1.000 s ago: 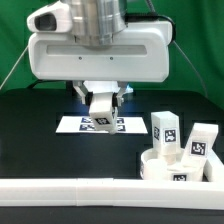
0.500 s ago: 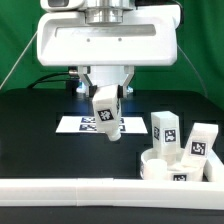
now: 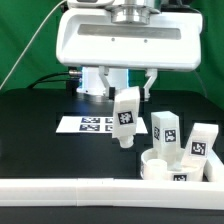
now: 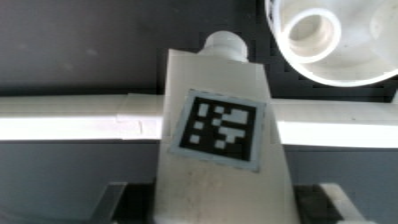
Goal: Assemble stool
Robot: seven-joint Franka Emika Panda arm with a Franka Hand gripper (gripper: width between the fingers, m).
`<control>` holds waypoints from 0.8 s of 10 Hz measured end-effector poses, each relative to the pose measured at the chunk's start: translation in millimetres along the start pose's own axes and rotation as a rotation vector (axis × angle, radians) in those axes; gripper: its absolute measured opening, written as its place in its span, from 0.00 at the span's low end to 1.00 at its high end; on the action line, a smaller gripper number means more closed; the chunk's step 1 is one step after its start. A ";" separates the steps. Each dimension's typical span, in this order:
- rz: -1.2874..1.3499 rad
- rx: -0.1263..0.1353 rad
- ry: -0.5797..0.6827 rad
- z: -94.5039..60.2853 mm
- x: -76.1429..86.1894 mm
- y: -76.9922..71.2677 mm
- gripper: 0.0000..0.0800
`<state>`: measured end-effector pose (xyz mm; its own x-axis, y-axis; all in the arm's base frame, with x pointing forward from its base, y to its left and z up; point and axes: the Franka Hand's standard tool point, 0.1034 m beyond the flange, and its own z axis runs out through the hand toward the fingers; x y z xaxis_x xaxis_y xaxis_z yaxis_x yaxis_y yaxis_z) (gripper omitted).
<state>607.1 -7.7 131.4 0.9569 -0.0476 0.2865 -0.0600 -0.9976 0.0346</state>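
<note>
The gripper (image 3: 128, 96) grips one leg (image 3: 125, 118) tight, up in the air over the black table (image 3: 45, 150), near the seat (image 3: 158, 166). Two other legs (image 3: 166, 132) stand in the seat. A green curtain (image 3: 22, 45) hangs behind.

The black table (image 3: 40, 150) bears the seat disc (image 3: 150, 166); 2 legs (image 3: 165, 133) stand in it, the marker board (image 3: 88, 125) lies farther back, and the white rail (image 3: 70, 190) lies in front.
</note>
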 end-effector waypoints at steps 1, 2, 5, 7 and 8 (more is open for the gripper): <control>0.000 0.000 -0.001 0.4 -0.3 0.0 0.41; 0.000 0.000 -0.001 0.5 -0.4 -0.1 0.41; -0.153 -0.014 0.067 1.8 3.1 -31.6 0.41; -0.222 -0.017 0.065 5.3 0.2 -51.2 0.41; -0.212 -0.016 0.065 5.6 0.3 -48.9 0.41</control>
<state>611.9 40.7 124.5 0.9283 0.1672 0.3322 0.1357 -0.9839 0.1161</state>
